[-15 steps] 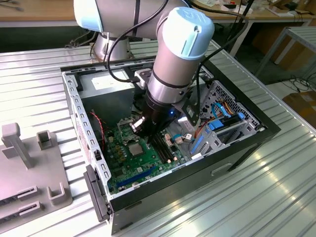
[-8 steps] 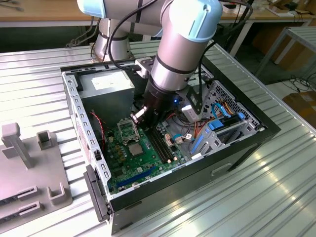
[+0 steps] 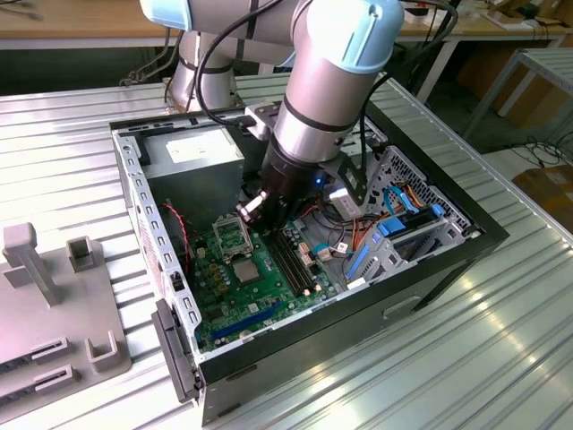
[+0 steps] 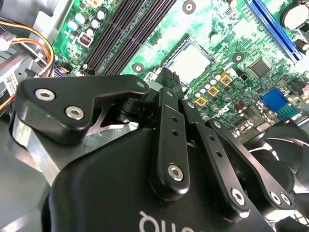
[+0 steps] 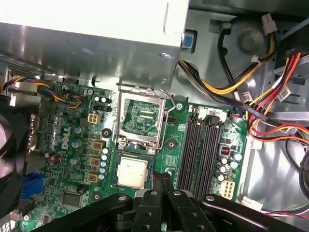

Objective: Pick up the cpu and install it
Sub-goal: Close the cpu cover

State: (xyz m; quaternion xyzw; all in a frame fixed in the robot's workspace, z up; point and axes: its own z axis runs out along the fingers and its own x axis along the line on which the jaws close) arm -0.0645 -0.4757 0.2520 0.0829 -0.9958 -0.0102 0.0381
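The cpu (image 5: 133, 172) is a small silvery square lying flat on the green motherboard (image 5: 72, 145), in the socket, right beside its open metal frame (image 5: 140, 118). It also shows in the second wrist view (image 4: 190, 60) and in the exterior view (image 3: 248, 269). My gripper (image 5: 161, 178) is low over the board inside the computer case, with its black fingers (image 4: 169, 82) pressed together and nothing between them. The fingertips are right next to one edge of the cpu; I cannot tell whether they touch it.
The black computer case (image 3: 430, 269) stands open on a ribbed metal table (image 3: 501, 358). Memory slots (image 5: 200, 145) run beside the socket. Cable bundles (image 5: 270, 106), a power supply (image 3: 201, 152) and a blue drive bay (image 3: 403, 228) crowd the case. A grey fixture (image 3: 54, 305) is at the exterior view's left.
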